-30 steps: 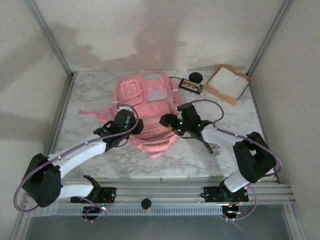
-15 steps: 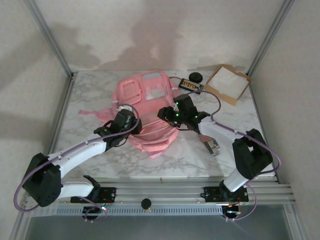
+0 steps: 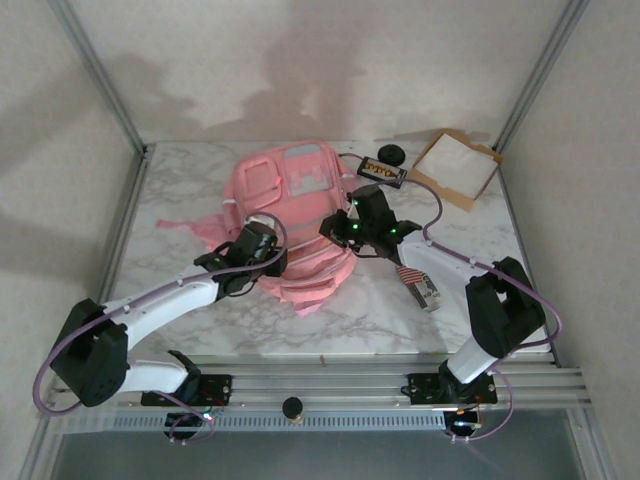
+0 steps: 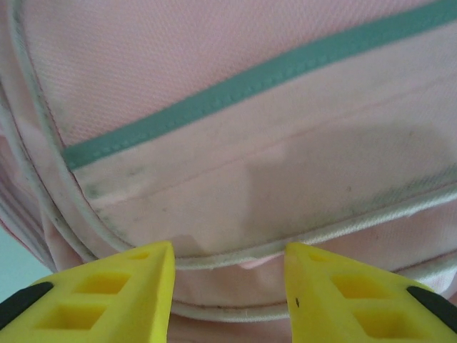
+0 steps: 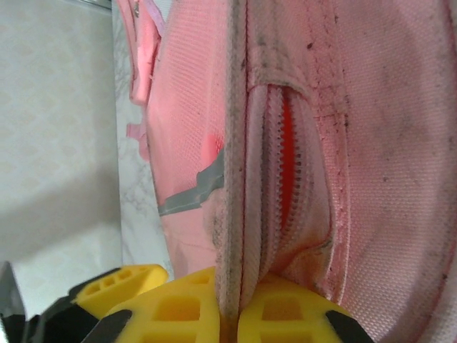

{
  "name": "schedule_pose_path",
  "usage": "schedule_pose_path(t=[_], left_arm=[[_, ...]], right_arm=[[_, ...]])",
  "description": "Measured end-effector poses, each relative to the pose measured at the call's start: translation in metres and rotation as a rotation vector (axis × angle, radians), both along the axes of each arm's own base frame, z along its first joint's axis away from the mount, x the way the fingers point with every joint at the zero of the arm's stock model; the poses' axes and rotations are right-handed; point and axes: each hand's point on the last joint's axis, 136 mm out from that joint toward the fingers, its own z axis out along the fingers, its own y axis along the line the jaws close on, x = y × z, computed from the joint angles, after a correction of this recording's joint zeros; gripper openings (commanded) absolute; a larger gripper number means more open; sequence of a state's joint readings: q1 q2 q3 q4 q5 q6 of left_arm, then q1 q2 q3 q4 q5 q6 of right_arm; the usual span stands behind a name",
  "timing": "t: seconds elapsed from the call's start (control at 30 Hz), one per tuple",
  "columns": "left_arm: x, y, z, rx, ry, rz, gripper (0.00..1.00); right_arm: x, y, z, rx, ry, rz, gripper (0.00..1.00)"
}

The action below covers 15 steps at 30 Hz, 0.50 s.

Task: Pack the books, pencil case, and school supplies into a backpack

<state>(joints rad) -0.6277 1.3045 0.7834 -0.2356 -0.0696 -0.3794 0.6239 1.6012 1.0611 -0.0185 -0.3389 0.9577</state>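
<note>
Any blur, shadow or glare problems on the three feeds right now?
Top external: soft even light, broad faint shadows on the back wall, backpack clear. Left wrist: left gripper's fingers fairly sharp, grey shadow across the fabric. Right wrist: zip sharp, right gripper's fingers soft.

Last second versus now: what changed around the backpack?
The right gripper moved farther up the backpack and closed on its piped seam beside the zipper. The left gripper shifted slightly, jaws apart. Striped pack and cardboard tray unmoved.
</note>
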Motion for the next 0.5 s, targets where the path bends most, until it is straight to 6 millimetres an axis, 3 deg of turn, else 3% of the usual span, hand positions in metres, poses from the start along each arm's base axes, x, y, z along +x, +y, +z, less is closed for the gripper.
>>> schedule_pose_path(t=[0.07, 0.13, 0.2, 0.5], left_arm=[[-0.004, -0.002, -0.002, 0.002, -0.005, -0.019, 0.49], [-0.008, -0.001, -0.003, 0.003, -0.005, -0.024, 0.49], [-0.008, -0.001, -0.003, 0.002, -0.008, -0.023, 0.49], [-0.006, 0.0, -0.004, 0.018, -0.002, -0.019, 0.48]], right_arm=[[0.002, 0.002, 0.005, 0.007, -0.008, 0.005, 0.23], [0.004, 0.004, 0.01, 0.01, -0.021, 0.009, 0.36], [0.006, 0.004, 0.014, 0.006, -0.036, 0.013, 0.41], [0.011, 0.0, 0.004, -0.078, -0.023, 0.006, 0.47]])
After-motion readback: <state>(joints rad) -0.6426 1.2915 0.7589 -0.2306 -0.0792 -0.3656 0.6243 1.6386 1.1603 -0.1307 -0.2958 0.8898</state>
